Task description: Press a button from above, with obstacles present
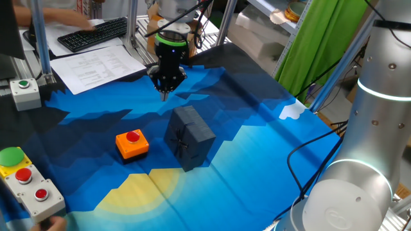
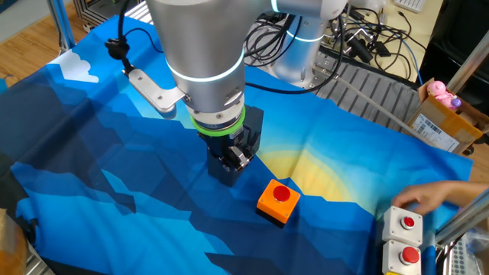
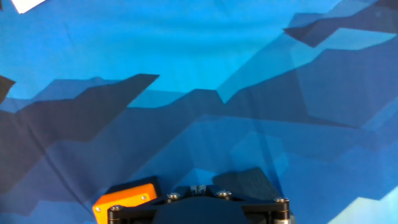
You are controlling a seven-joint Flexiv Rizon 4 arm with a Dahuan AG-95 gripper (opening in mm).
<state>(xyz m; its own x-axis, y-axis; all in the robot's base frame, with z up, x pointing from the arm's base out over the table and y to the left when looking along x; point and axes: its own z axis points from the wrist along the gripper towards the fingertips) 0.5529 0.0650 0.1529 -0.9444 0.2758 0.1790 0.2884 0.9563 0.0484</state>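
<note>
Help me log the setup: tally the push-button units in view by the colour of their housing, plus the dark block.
Orange housing: 1, the button on the blue cloth.
Grey housing: 3, the grey box with a green button and the two grey boxes with red buttons.
Yellow housing: 1, the box with a green button.
Dark block: 1, the obstacle.
Total: 6

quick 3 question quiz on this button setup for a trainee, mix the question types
1. True or false: the gripper is touching the button.
2. What stands beside the orange button box on the cloth: A) a dark block, B) a green cup, C) a white bowl?
3. Fill in: the button's round cap is ____ in colour.

Key
1. False: it hangs above the blue cloth, apart from the button.
2. A: the dark block.
3. Red.
</note>
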